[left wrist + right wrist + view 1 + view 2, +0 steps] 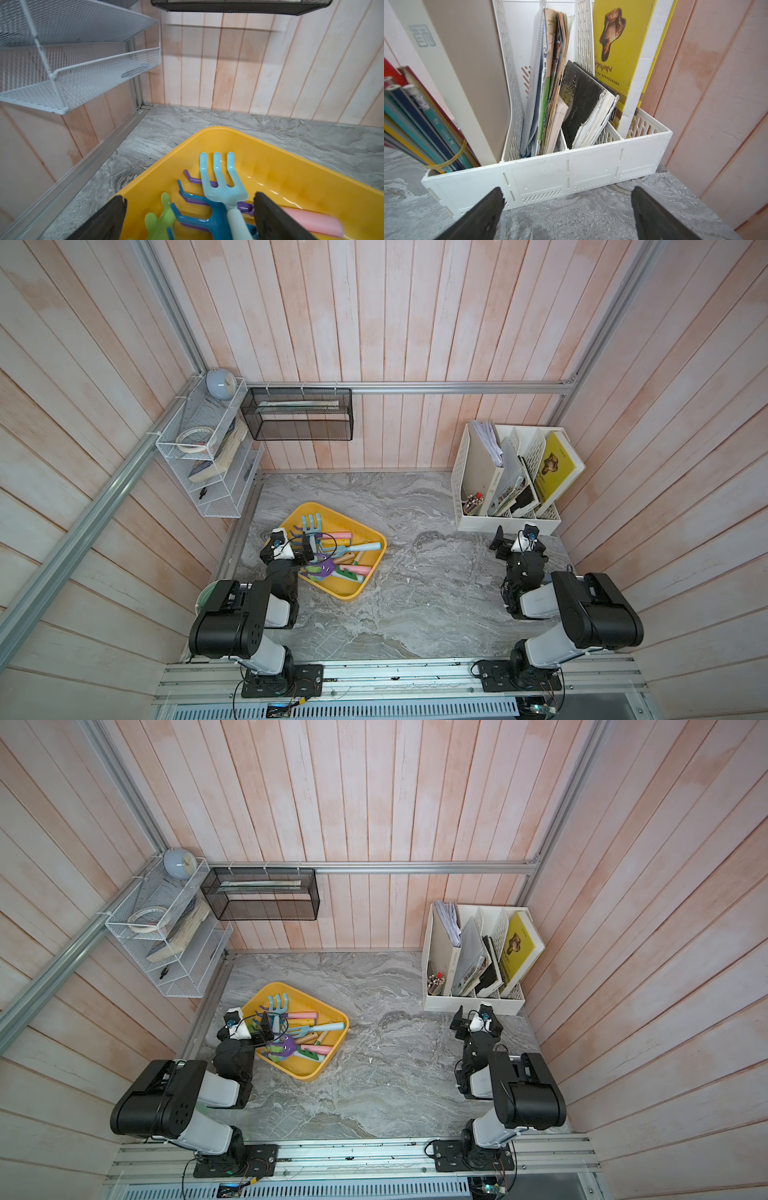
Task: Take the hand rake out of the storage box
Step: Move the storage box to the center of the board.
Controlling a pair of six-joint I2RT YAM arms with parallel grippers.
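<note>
The storage box [347, 592] is a shallow yellow tray at the table's left, seen in both top views [309, 1071]. Several plastic garden tools lie in it. A dark blue hand rake [199, 218] with bent tines lies over a purple one [193, 179]. A light blue fork [220, 187] rests on top, with a green tool [160, 220] and a pink handle [311, 223] beside them. My left gripper [189, 197] hangs open low over the box [309, 549], its jaws either side of the rake heads and touching nothing. My right gripper [567, 189] stands open and empty over bare table at the right [517, 539].
A white file organizer [507, 522] with books stands at the back right, just beyond my right gripper. A black mesh basket [297, 414] hangs on the back wall. A white wire shelf [208, 456] juts from the left wall, above the table near the box.
</note>
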